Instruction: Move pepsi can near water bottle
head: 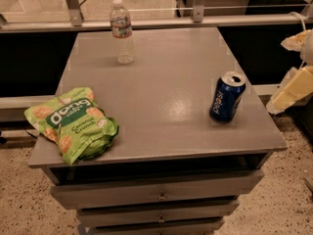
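A crinkled green snack bag (73, 124) with pictured round crisps lies slumped on the front left corner of the smooth grey table (161, 67). The water bottle (122, 31), slim clear ribbed plastic with a white cap, stands upright near the back left. The pepsi can (227, 97), a dark blue cylinder with a silver top, stands by the right edge. The cream, blocky gripper (292, 88) hangs off the table's right side, apart from the can; it is wide open.
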### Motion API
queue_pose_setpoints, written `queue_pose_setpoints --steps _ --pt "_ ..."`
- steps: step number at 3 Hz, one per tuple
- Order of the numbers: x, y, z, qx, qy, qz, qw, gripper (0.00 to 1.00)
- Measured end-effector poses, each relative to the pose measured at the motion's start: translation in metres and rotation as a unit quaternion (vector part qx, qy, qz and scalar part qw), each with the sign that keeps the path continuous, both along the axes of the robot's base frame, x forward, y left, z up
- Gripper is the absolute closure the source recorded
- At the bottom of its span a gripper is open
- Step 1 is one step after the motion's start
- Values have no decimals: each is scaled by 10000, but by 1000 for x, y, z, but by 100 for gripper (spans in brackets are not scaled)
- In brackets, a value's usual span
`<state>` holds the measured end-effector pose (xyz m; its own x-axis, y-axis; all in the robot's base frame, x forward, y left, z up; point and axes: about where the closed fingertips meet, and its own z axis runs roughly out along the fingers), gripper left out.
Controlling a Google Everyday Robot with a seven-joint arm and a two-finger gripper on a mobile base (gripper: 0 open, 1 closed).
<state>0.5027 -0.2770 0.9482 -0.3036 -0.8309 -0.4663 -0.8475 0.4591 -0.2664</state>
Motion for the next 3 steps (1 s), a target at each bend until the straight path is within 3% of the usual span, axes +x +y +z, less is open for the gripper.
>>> queue_pose_setpoints --steps 1,2,3 --pt "10 3 -21 798 -19 -80 9968 0" --pt "13 16 -41 1560 54 -45 9877 0" --pt "15 32 -61 2099 12 42 9777 0"
